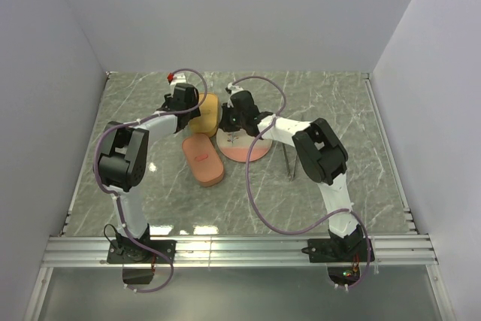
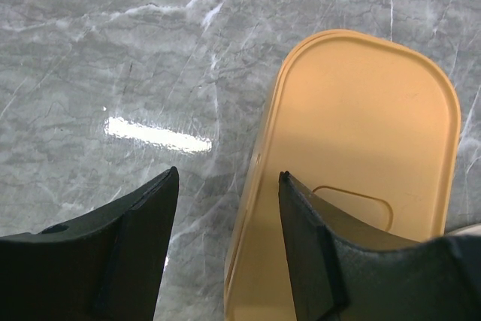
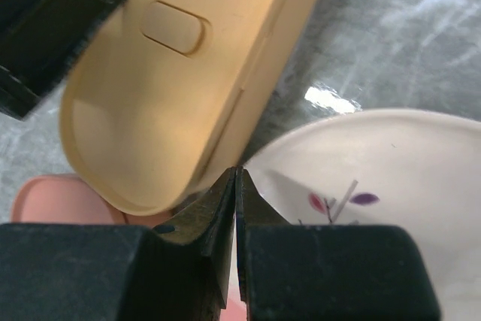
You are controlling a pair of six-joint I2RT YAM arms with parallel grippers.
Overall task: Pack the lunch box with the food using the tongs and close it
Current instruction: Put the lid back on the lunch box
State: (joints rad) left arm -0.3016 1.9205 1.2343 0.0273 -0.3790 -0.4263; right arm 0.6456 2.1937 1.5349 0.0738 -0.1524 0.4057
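Looking down from the top camera, I see both my arms reaching to the middle of the grey marble table (image 1: 338, 103). The yellow lunch box (image 1: 205, 118) lies there, with my left pincer (image 1: 189, 107) at its 10 o'clock edge and my right pincer (image 1: 228, 125) at its 4 o'clock edge. A pink oblong piece (image 1: 203, 159) lies at the box's 6 o'clock, touching or just beside it; I cannot tell which. The round cream-and-pink plate (image 1: 255, 152) sits at the box's 4 o'clock, partly under my right wrist. The tongs (image 1: 288, 159) lie flat on the table at the plate's 3 o'clock, just beside its rim, in neither pincer. What lies on the plate is too small to tell.

From my left wrist, my left pincer (image 2: 228, 175) stands apart, clamped on nothing. One finger hangs over bare table at 7 o'clock. The other overlaps the lunch box (image 2: 361, 133), whose long edge runs up between the two. The box shows a smooth flat face with a small rounded recess close to that finger.

From my right wrist, my right pincer (image 3: 237, 178) is pressed together, nothing between its tips. They sit where the lunch box (image 3: 188, 73), at 11 o'clock, meets the plate (image 3: 391, 163), at 3 o'clock, which looks white here with a purple sprig. The pink oblong piece (image 3: 45, 201) peeks out at 8 o'clock.
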